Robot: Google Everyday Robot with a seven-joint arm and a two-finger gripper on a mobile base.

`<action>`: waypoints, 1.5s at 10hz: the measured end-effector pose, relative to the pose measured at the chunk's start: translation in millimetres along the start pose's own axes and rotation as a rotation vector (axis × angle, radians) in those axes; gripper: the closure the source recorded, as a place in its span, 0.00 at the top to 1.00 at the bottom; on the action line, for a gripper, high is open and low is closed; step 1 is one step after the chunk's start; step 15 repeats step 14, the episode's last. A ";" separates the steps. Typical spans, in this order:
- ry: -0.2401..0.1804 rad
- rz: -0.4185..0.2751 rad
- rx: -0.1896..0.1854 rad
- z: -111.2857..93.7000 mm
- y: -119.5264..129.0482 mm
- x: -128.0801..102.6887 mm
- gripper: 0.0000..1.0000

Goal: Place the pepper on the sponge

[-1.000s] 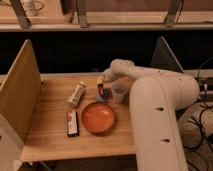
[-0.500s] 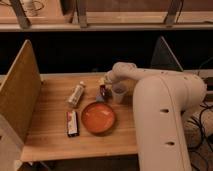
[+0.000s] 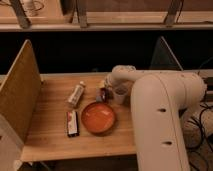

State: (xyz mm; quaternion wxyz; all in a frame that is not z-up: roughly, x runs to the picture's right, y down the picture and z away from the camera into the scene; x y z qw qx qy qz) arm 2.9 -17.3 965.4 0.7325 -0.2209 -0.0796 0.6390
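The small dark red pepper shows at the tip of my gripper, just behind the orange plate and left of the clear cup. My white arm reaches in from the right along the table's far side. Whether the pepper rests on something or hangs in the gripper cannot be told. I can partly make out the bluish sponge; it is beside the gripper, behind the plate.
A white tube-shaped bottle lies left of the gripper. A red, black and white bar lies left of the plate. A tall wooden panel walls the table's left side. The wooden table ends at its front edge.
The gripper tip with the dark red pepper has shifted slightly down and toward the plate. The bottle, bar, plate and cup have stayed in place.
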 end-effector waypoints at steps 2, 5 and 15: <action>0.000 -0.001 0.000 0.2 0.9 -0.2 0.07; 0.000 -0.001 0.000 0.1 0.8 -0.2 0.37; 0.000 -0.001 0.000 0.2 0.7 -0.3 0.80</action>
